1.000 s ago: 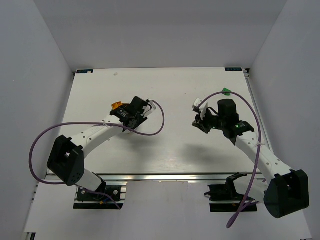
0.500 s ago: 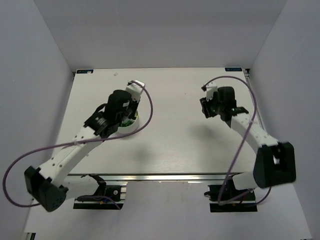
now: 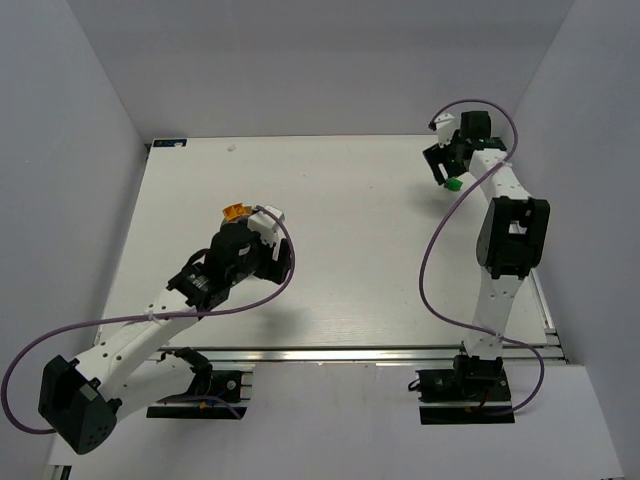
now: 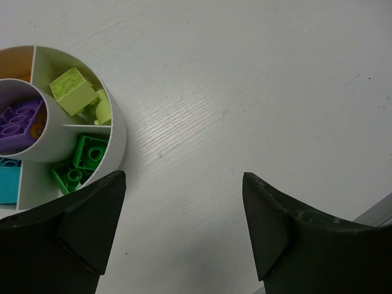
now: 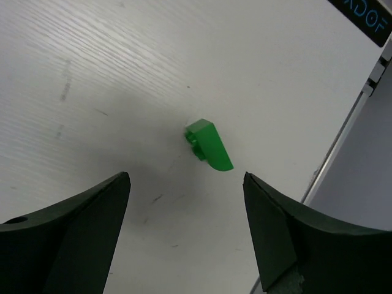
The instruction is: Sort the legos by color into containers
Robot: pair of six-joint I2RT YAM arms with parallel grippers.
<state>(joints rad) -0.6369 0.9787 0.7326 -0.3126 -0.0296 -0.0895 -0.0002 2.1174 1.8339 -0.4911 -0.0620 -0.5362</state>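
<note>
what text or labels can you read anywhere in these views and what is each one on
"XDOF": cyan letters on the black label in the right wrist view, tilted and cut by the frame edge, so possibly partial.
Top view, left corner label and right corner label: too small to read.
No text shows on the bowl or the green lego.

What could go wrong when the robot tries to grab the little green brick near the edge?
The green brick lies close to the edge of the table, so a clumsy nudge from the open right gripper could push it off. Its top looks sloped, so it might slip out when squeezed. The open left gripper sits right beside the bowl and could bump it.
</note>
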